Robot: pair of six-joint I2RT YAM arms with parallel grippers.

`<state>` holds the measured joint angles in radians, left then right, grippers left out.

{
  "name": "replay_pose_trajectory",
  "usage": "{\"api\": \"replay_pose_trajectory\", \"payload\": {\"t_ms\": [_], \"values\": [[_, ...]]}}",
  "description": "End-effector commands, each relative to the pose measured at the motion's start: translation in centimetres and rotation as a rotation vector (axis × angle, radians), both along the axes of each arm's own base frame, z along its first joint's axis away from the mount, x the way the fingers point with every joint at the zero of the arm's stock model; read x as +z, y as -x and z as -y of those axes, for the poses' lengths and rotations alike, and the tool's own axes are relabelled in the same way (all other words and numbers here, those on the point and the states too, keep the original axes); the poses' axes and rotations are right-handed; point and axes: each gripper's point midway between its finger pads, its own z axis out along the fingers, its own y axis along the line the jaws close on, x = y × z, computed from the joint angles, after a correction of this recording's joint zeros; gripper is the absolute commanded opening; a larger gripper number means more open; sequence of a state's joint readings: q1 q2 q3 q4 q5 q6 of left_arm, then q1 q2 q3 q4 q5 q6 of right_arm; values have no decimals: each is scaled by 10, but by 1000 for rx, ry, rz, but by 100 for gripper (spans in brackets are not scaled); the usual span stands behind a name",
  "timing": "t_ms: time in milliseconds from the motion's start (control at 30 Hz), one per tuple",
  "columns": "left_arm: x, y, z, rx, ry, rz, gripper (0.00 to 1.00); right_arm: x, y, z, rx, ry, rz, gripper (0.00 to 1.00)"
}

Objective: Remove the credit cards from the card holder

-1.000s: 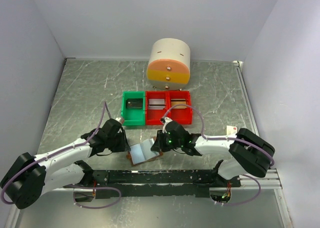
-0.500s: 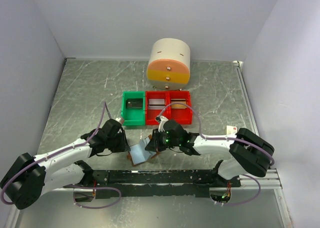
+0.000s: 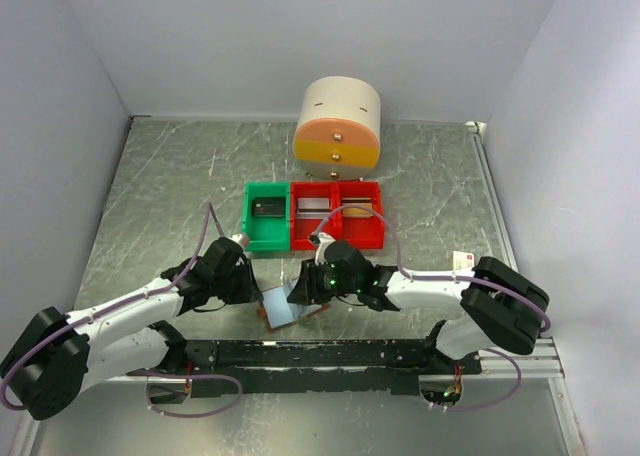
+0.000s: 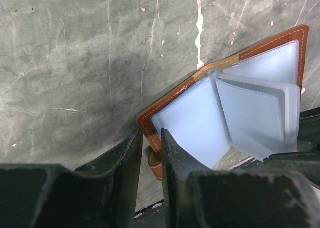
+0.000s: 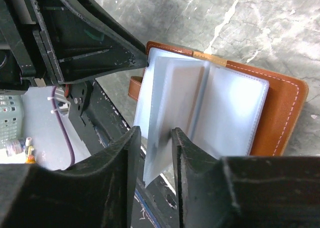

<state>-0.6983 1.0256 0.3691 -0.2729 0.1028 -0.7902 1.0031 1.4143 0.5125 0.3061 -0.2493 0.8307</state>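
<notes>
The card holder (image 3: pixel 284 307) lies open near the table's front edge, brown outside with pale blue-grey clear sleeves. My left gripper (image 3: pixel 254 294) is shut on its left brown corner; in the left wrist view the stitched rim of the card holder (image 4: pixel 165 105) sits between that gripper's (image 4: pixel 151 140) fingers. My right gripper (image 3: pixel 299 294) hovers over the holder from the right. In the right wrist view one lifted sleeve (image 5: pixel 167 108) of the card holder (image 5: pixel 282 113) stands between the right gripper's (image 5: pixel 156 138) fingers, with a gap beside it. I cannot tell whether the sleeves hold credit cards.
Behind the holder stand a green bin (image 3: pixel 250 219) and two red bins (image 3: pixel 297 226) (image 3: pixel 380 221), each with a flat item inside. A round cream and orange drawer unit (image 3: pixel 338 124) is farther back. The black base rail (image 3: pixel 320 354) runs just in front of the holder.
My right gripper has moved left across the holder and its jaws have widened. A sleeve has flipped up between them. The left gripper has kept its hold and place.
</notes>
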Motion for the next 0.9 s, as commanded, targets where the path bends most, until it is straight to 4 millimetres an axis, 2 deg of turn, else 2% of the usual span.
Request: {"api": "replay_pose_trajectory", "payload": {"t_ms": [0,100,167,333,600,733,867], "values": [[13,-4,13,-24,56,28,32,19,1,-10,24,-52,34,35],[14,-4,13,-24,59,30,32,20,0,-9,19,-55,37,43],[14,-3,13,-23,58,32,32,21,2,-11,29,-63,37,45],[15,-3,12,-21,60,32,32,23,6,-16,55,-84,27,45],[22,-6,8,1,49,56,33,1,-3,-5,-16,29,14,41],[24,-7,7,6,53,65,33,13,2,-10,6,-42,12,43],[29,-9,4,23,45,79,33,20,-2,-8,-23,-57,29,44]]}}
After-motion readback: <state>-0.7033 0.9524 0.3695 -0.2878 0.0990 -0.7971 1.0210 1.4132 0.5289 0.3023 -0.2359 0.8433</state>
